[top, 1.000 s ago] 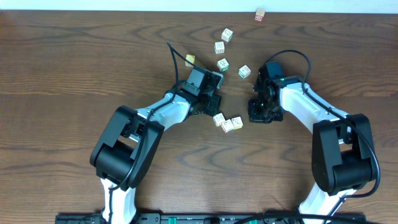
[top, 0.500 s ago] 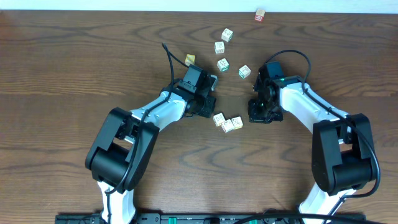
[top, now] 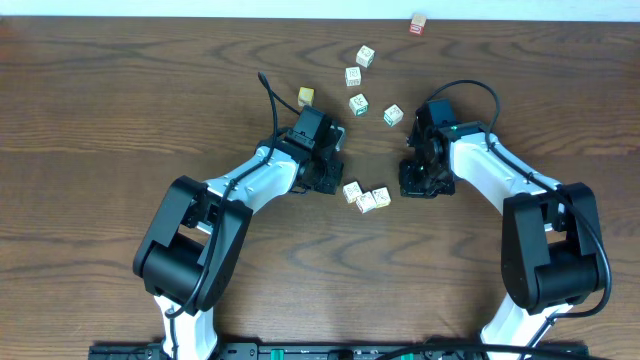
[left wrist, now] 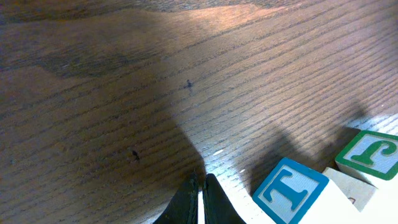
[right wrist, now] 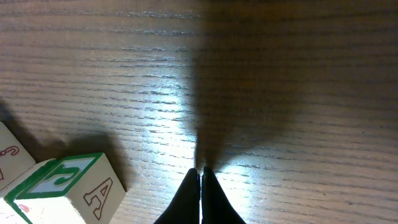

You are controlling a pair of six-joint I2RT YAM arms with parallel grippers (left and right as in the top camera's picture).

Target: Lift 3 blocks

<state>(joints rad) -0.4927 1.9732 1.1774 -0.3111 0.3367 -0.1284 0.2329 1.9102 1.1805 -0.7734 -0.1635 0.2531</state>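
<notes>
Three small whitish letter blocks lie bunched on the wooden table between my two grippers: one (top: 352,190) nearest the left gripper, one (top: 367,202) in the middle, one (top: 381,197) on the right. My left gripper (top: 333,184) is low at the table just left of them, shut and holding nothing. In the left wrist view its tips (left wrist: 200,186) are pressed together, with a blue-T block face (left wrist: 290,190) and a green-lettered one (left wrist: 370,155) to their right. My right gripper (top: 408,187) is shut and empty, a little right of the cluster. Its tips (right wrist: 201,175) touch bare wood, and a green-topped block with a red A (right wrist: 68,186) lies to their left.
A solid yellow cube (top: 305,96) and several white green-marked cubes (top: 358,103) lie behind the grippers. A reddish cube (top: 418,24) sits at the table's far edge. A black cable (top: 272,95) loops up from the left wrist.
My left wrist has shifted slightly left and away from the cluster, and its cable has swung with it. The right arm and the blocks have not moved.
</notes>
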